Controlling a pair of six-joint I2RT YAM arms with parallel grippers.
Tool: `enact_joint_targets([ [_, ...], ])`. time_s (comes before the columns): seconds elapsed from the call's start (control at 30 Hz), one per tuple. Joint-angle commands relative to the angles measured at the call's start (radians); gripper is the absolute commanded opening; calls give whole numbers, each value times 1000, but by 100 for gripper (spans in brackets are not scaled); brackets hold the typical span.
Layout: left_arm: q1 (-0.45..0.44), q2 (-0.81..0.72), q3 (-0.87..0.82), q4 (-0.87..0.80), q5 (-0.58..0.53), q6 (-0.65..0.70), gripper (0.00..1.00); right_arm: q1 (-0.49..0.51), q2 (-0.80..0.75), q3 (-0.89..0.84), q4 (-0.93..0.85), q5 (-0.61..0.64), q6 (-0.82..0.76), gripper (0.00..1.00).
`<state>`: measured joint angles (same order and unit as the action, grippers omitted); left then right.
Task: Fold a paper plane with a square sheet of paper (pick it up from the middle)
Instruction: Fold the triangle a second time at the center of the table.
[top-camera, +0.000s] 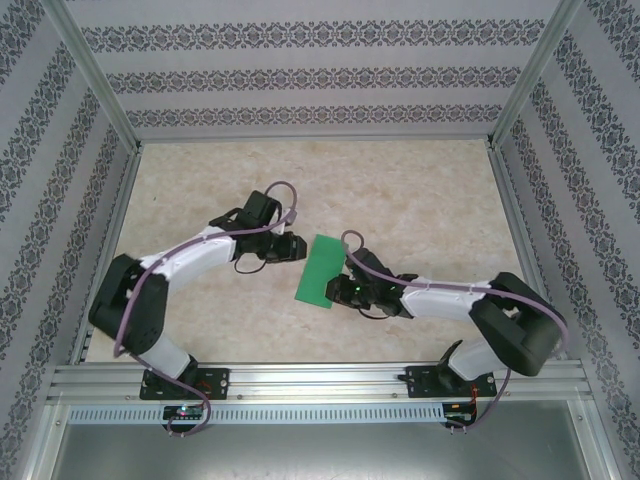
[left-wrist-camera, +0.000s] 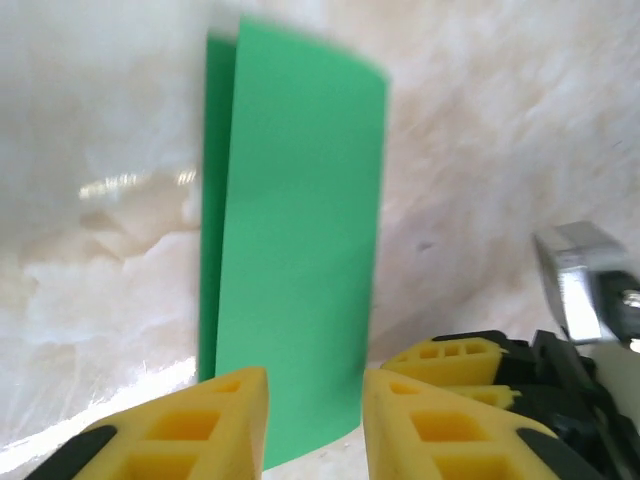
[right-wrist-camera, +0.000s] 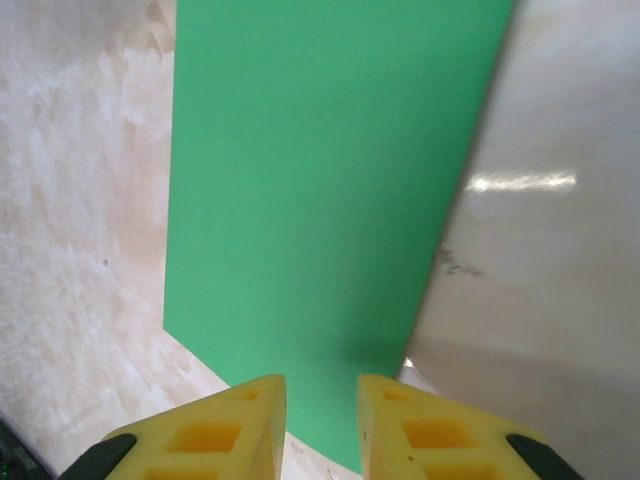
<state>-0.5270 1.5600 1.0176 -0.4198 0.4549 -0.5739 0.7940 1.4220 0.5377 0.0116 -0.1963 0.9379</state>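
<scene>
Green square sheet of paper (top-camera: 322, 270) sits right at both sets of yellow fingers: the left gripper (left-wrist-camera: 315, 385) has its jaws a narrow gap apart with nothing clamped, and the right gripper (right-wrist-camera: 322, 385) is parted just as slightly. Whether either pair of tips touches the sheet, I can't quite tell. Folded double into a long rectangle, it lies mid-table (top-camera: 420, 190), left gripper at its far-left edge, right gripper at its near-right corner.
</scene>
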Motion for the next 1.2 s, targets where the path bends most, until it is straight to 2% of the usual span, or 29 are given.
enact_joint_targets([
  [0.0,-15,-68,-29,36,-122,-45,37,-43,-118,49,-158,-15,-131,28],
  [0.07,-13,-81,-44,29,-151,-43,45,-63,-172,61,-199,47,-123,37],
  [0.13,-4,-56,-43,21,-129,-35,49,-76,-180,75,-242,108,-93,43],
  [0.23,20,15,-24,23,-31,-14,53,-87,-155,77,-237,137,-35,43],
  [0.37,54,127,31,23,138,32,58,-86,-122,45,-139,131,37,43],
  [0.5,61,190,58,28,220,54,59,-79,-106,44,-122,136,58,43],
  [0.73,64,289,94,39,325,63,59,-71,-106,55,-143,151,49,46],
  [0.9,63,337,112,33,347,69,58,-70,-103,51,-133,151,49,47],
  [1.17,60,388,144,52,419,58,43,-70,-88,48,-120,147,42,47],
])
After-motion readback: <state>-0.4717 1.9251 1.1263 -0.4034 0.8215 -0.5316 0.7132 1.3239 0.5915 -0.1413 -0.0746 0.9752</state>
